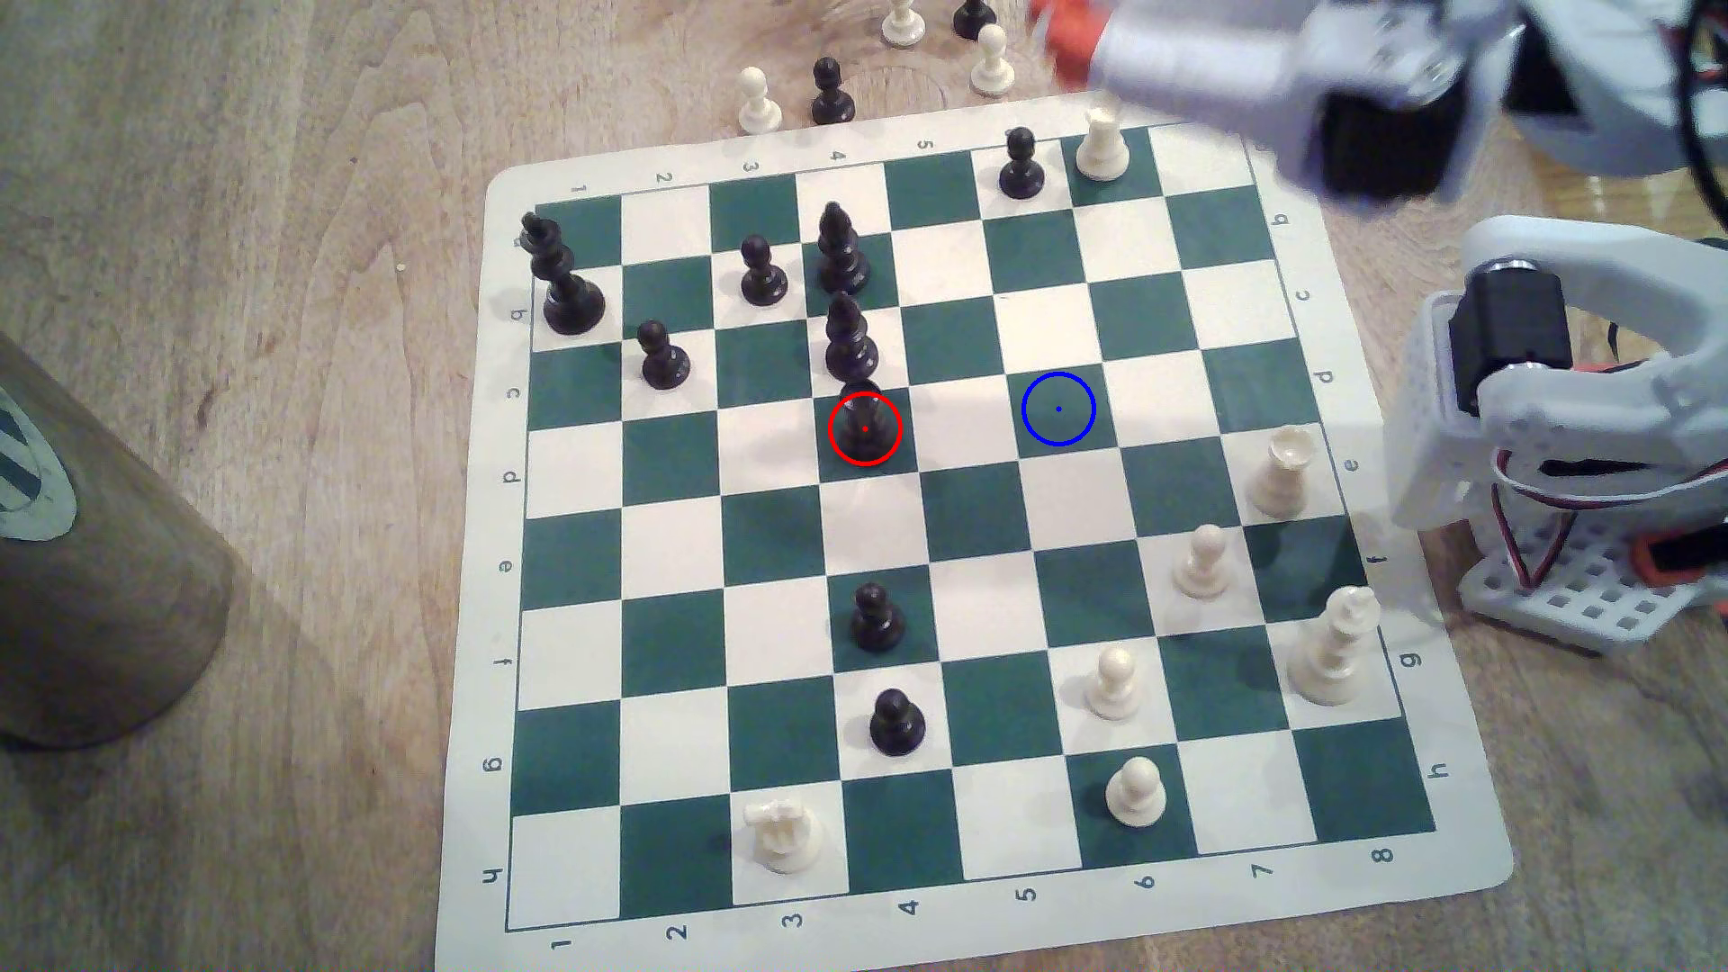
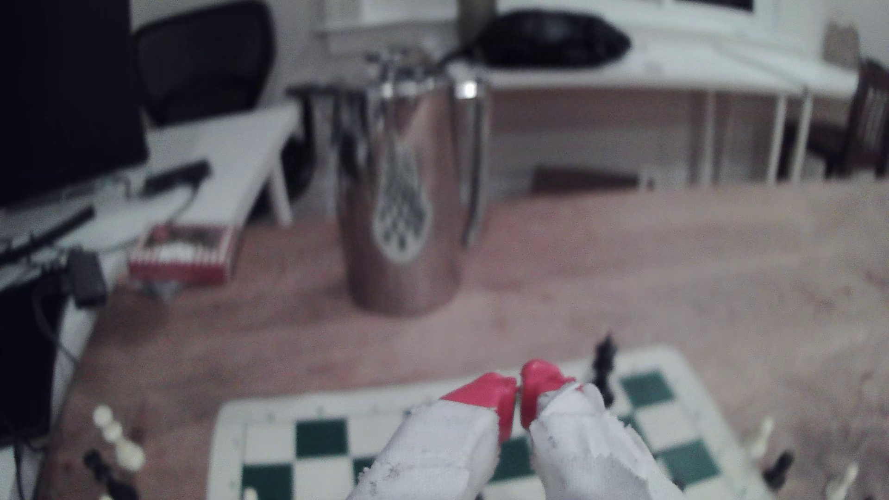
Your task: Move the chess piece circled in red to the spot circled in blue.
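Red-tipped fingers (image 2: 518,400) pressed nearly together, holding nothing, hover at the board's far right corner in the exterior view. The chess piece (image 1: 864,422) waits mid-board, bishop (image 1: 849,338) just behind; the fingers should widen, descend vertically, then carry it right to the spot (image 1: 1058,408).

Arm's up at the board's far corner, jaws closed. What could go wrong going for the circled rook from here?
1. A black bishop stands right behind the rook, another bishop beyond it; the incoming gripper could topple them.
2. The red-tipped jaws look shut, so they must open before descending.
3. The path to the blue spot looks free.
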